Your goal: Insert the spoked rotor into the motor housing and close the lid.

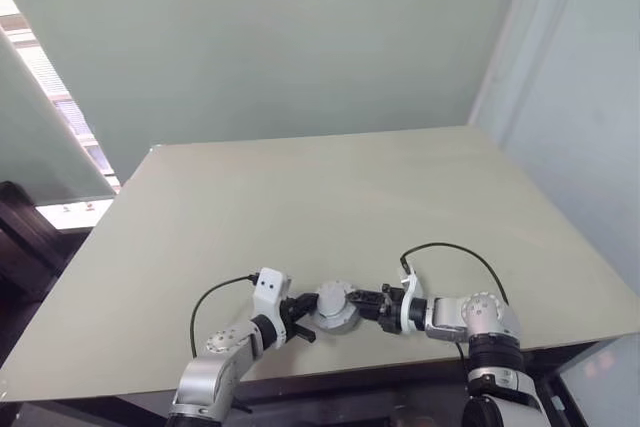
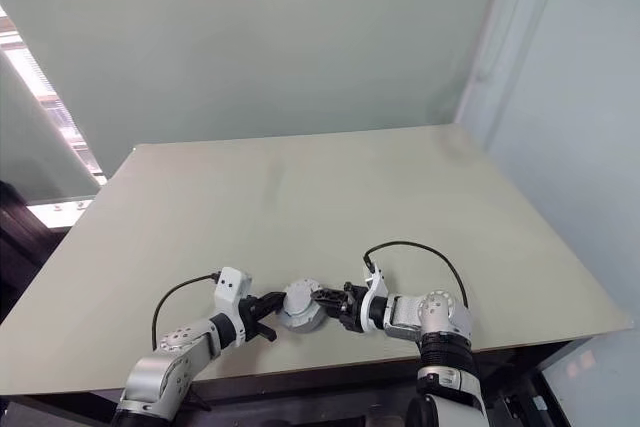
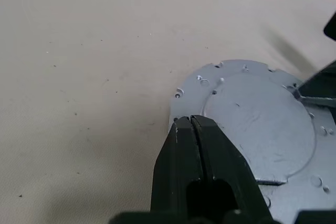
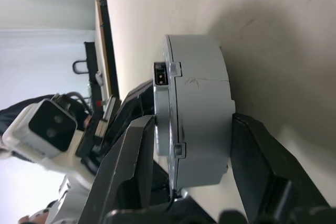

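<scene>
The housing point(image 1: 336, 308) sat near the front edge of the tabletop point(image 1: 330, 197), between the two grippers, its silver-grey outside turned up and no windings showing. In the left wrist view its top was a flat grey face with a raised round plate and small holes round the rim — whether that plate was the lid I could not tell.

The left gripper point(image 1: 300, 319) lay at the housing's left side, its black fingers point(image 3: 202, 145) pressed together with no gap, tips resting on the rim of the grey face. Nothing was pinched between them.

The right gripper point(image 1: 372, 304) came in from the right, pointing left across the tabletop. In its wrist view the two fingers point(image 4: 128, 161) stood either side of the housing's round body point(image 4: 197, 108), one at the flanged face, the other at the opposite face, both close against the metal; it looked pinched between them, though a thin gap at either pad could not be ruled out. A small rectangular socket point(image 4: 160, 75) showed in the housing's side wall. Beyond it, in the same view, the left arm's white wrist block point(image 4: 44, 127) was visible.

A black cable point(image 1: 455, 252) looped up from the right wrist, another point(image 1: 210, 297) from the left. The rest of the tabletop lay bare.
</scene>
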You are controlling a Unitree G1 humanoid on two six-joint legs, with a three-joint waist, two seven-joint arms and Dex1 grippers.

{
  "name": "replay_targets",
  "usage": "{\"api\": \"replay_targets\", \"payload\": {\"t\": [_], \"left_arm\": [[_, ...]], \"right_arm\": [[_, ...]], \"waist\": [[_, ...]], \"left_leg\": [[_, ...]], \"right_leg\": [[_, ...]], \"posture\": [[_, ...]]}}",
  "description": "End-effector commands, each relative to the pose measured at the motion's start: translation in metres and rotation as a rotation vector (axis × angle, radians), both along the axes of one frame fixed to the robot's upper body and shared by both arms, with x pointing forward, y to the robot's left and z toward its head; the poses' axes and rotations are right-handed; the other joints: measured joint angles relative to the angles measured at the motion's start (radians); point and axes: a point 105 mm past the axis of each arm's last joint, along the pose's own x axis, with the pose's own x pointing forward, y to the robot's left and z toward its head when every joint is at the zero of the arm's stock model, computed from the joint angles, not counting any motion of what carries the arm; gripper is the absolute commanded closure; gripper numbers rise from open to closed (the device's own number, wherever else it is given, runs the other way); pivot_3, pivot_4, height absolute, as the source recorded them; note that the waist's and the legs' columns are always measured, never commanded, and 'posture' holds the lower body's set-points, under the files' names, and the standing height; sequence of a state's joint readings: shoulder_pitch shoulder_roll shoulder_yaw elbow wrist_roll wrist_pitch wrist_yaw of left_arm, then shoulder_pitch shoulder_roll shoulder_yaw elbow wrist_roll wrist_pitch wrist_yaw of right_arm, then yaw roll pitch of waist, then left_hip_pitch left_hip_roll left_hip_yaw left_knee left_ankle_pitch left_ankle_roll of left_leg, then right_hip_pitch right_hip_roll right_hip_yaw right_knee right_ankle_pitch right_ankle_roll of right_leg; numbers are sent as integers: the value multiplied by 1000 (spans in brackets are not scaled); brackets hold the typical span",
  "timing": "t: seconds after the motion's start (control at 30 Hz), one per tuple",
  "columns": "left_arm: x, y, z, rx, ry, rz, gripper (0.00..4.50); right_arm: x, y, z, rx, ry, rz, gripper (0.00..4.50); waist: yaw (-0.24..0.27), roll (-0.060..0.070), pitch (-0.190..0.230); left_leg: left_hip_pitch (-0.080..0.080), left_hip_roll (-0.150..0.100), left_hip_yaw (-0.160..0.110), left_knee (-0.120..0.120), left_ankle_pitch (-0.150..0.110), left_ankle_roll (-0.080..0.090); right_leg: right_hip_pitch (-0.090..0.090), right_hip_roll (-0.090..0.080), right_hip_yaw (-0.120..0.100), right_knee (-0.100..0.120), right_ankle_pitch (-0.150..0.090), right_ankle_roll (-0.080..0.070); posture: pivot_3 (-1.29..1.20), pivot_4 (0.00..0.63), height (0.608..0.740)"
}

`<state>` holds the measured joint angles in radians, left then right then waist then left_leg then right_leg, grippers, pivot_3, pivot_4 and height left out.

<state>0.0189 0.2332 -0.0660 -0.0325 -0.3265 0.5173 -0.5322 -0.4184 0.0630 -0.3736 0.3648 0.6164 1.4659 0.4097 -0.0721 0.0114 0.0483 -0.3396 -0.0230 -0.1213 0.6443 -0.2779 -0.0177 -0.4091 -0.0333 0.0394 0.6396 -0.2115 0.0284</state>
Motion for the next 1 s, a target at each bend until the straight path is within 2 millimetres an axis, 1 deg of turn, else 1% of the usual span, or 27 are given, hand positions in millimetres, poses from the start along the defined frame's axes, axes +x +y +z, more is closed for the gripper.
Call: {"api": "replay_targets", "payload": {"t": [0.03,0.1,0.13,0.5,0.63,0.7,0.77,0.9,1.0], "left_arm": [[-10,-18,-9,-22,47,-64,4500],[-10,-18,-9,-22,47,-64,4500],[-10,-18,-9,-22,47,-64,4500],[-9,-18,-9,-24,43,-57,4500],[-6,-16,-6,-61,42,-31,4500],[-8,-15,-3,-89,65,-49,4138],[-9,-9,2,-108,71,-45,3662],[-4,11,13,-130,65,6,2317],[1,32,22,-144,41,76,1294]], "right_arm": [[-12,20,3,35,21,79,2750],[-12,21,5,51,17,79,3245],[-12,22,6,60,16,78,3293],[-11,22,3,30,-4,71,3293],[-11,21,2,26,-6,65,3293],[-11,21,2,25,-7,62,3293],[-10,21,1,22,-7,59,3293],[-10,21,0,19,-8,55,3293],[-9,21,-1,20,-7,48,3293]], "waist": [[-3,0,0],[-4,0,0],[-4,0,0],[-3,0,0],[-3,0,0],[-4,0,0],[-7,0,0],[-14,0,0],[-24,-2,2]], "left_leg": [[0,0,0,0,0,0],[0,0,0,0,0,0],[0,0,0,0,0,0],[0,0,0,0,0,0],[0,0,0,0,0,0],[0,0,0,0,0,0],[0,1,0,0,0,0],[-1,1,0,0,0,0],[-1,1,0,-1,0,0]], "right_leg": [[0,0,0,0,0,0],[0,0,0,0,0,0],[0,0,0,0,0,0],[0,0,0,0,0,0],[0,0,0,0,0,0],[0,0,0,0,0,0],[0,0,0,0,0,0],[-2,1,0,0,0,0],[-3,1,-1,0,0,0]], "posture": [[0,0,740],[0,0,740],[0,0,740],[0,0,740],[0,0,740],[0,0,740],[0,0,740],[0,0,740],[0,0,740]]}}
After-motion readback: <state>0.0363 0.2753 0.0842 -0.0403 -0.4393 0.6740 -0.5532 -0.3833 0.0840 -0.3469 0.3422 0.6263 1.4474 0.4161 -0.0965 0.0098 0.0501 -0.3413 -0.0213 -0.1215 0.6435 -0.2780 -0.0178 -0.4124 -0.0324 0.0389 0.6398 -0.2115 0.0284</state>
